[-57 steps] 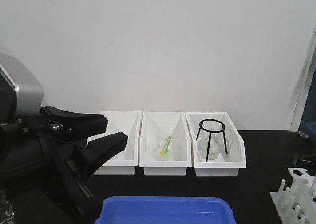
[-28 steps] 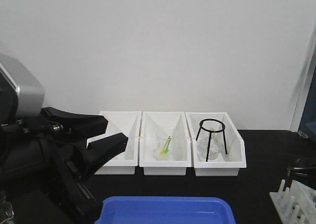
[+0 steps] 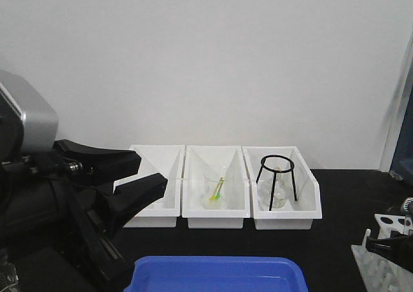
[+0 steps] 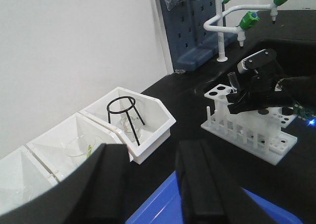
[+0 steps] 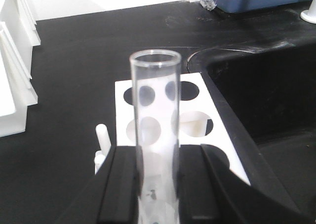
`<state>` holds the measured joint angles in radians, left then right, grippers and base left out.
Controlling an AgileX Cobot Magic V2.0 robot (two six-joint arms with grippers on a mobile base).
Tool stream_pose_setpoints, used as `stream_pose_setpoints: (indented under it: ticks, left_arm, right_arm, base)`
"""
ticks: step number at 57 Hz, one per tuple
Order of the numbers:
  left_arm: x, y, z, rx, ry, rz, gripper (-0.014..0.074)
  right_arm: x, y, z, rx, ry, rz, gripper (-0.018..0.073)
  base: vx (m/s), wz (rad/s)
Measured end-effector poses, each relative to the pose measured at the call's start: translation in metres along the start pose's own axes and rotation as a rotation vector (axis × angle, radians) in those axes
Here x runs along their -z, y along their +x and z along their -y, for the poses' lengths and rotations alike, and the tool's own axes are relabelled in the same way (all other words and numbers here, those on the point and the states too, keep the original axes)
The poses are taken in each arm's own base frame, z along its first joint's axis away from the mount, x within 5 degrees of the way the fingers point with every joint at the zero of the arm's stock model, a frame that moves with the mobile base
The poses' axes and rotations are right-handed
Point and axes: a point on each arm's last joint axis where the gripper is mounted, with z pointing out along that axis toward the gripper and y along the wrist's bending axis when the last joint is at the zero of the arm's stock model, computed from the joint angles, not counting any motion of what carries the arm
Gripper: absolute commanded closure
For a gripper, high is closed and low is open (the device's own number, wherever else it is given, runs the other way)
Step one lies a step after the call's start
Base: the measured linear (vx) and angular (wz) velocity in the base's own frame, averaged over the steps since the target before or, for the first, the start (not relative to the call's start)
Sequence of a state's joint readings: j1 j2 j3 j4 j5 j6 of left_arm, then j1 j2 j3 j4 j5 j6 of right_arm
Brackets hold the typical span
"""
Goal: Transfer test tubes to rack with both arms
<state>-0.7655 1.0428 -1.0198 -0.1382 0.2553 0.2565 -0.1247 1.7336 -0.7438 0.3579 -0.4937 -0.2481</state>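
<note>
The left arm (image 3: 39,195) fills the left side, its silver-grey housing (image 3: 29,115) raised behind. The left tool (image 3: 153,171) points forward, level, its two black fingers (image 4: 207,184) spread apart and gripping nothing. The right arm (image 4: 269,88) sits low at the right. The right tool (image 5: 157,157) is clamped on an upright tube (image 5: 155,95).

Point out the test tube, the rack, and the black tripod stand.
test tube (image 5: 155,115), right wrist view, mid glass wall.
rack (image 5: 122,110), right wrist view, top plate between holes.
black tripod stand (image 3: 277,169), front-facing view, ring's front edge.
</note>
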Motion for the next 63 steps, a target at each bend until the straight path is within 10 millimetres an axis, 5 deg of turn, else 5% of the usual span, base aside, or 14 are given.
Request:
stream_pose_setpoints:
  ticks: [16, 47, 63]
  left_arm:
    - [0.000, 0.000, 0.000, 0.000, 0.000, 0.000, 0.0230]
    - [0.000, 0.000, 0.000, 0.000, 0.000, 0.000, 0.0230]
    - [0.000, 0.000, 0.000, 0.000, 0.000, 0.000, 0.0231]
  right_arm:
    - [0.000, 0.000, 0.000, 0.000, 0.000, 0.001, 0.0509]
    - [0.000, 0.000, 0.000, 0.000, -0.001, 0.000, 0.0153]
    - [0.016, -0.022, 0.001, -0.013, -0.006, 0.076, 0.0115]
  base:
    - [0.00, 0.00]
    - [0.00, 0.00]
    - [0.00, 0.00]
